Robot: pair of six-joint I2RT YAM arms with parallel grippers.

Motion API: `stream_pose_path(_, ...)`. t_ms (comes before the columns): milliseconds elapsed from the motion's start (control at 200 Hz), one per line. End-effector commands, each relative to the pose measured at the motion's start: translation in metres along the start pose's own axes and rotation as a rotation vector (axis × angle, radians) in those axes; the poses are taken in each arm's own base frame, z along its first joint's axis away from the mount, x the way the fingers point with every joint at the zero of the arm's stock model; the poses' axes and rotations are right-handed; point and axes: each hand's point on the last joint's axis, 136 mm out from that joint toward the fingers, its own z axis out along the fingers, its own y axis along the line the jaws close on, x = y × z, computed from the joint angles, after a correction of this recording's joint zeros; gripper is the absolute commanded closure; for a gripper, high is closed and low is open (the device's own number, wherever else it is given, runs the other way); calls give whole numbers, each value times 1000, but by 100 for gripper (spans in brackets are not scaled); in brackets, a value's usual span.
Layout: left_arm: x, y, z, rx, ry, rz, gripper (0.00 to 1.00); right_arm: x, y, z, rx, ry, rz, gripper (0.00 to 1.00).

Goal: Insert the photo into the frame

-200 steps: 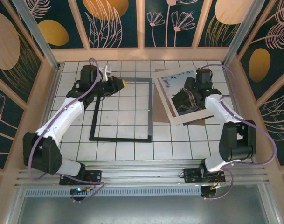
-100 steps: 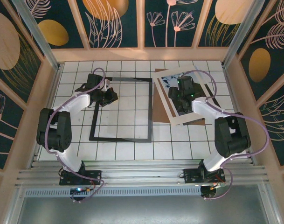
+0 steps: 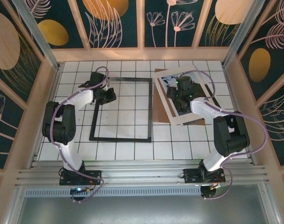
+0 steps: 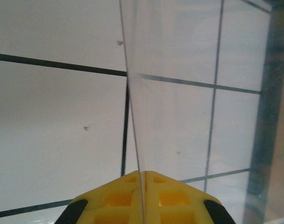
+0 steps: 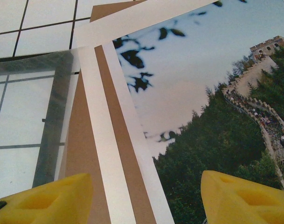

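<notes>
Jaws of your left gripper [image 4: 142, 182] pinched a thin clear sheet [image 4: 134, 116] edge-on, while your right gripper [image 5: 146, 191] stood parted above the white-bordered rectangular hillside photo print [image 5: 202, 116].

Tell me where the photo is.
In the top view, the photo lies right of the frame, on brown cardboard, under the right gripper.

Tiled table [image 3: 132, 150], black frame [image 3: 121, 139], brown board [image 3: 159, 114]

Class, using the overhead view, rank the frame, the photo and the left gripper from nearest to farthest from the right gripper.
1. Photo, directly under the right gripper.
2. Frame, just to that gripper's left.
3. Left gripper, across at the frame's left rail.
</notes>
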Motion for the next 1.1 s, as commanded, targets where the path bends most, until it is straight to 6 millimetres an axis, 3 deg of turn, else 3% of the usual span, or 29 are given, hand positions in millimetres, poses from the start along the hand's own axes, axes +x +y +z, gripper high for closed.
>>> stream_pose_path(0,-6,9,-1,-60,2,53,100,4,6,4,-16,0,-14,37)
stream_pose_path(340,-3,11,4,-67,38,86,100,9,10,10,-21,14,-23,36)
stream_pose_path(656,-5,-4,-4,-18,56,97,100,12,9,13,-14,23,-28,36)
stream_pose_path(1096,3,13,8,-77,90,101,100,16,10,15,-16,31,-29,36)
